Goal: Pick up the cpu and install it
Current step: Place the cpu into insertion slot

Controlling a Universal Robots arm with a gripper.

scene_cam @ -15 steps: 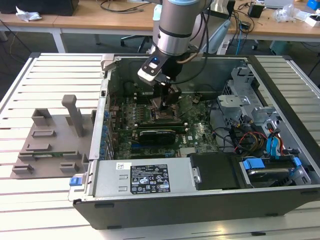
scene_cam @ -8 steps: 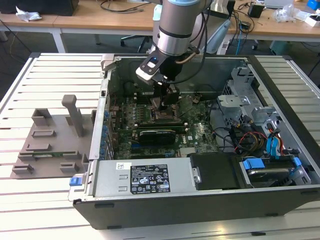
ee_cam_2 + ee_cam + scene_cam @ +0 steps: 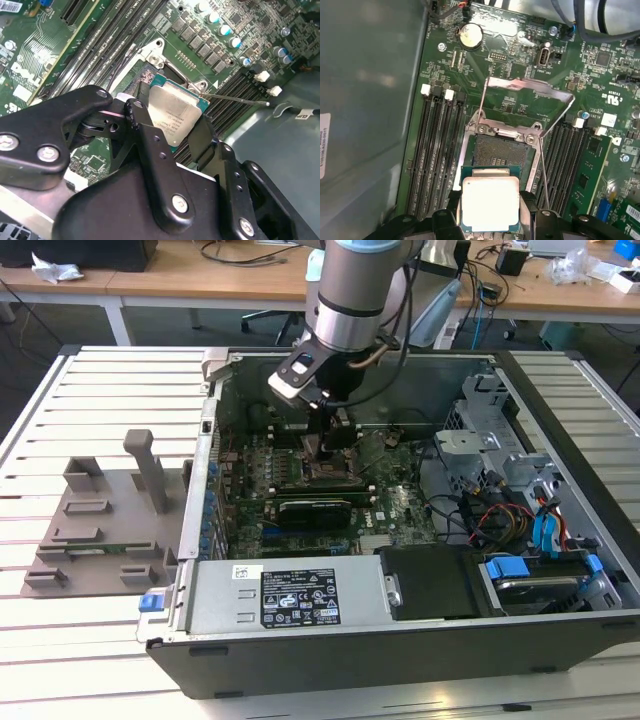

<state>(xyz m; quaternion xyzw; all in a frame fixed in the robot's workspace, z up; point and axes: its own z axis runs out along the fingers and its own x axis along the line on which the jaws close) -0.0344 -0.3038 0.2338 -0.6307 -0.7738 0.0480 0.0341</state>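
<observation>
cpu (image 3: 491, 202) | silvery square top, green edge | clamped in gripper (image 3: 170, 127)

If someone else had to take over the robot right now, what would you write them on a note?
Gripper: shut on the cpu, held by its edges.
Cpu: inside the open computer case, at one edge of the socket.
Done: cpu picked up; the socket's metal cover plate stands open.
Left: cpu is not yet seated in the socket.
</observation>
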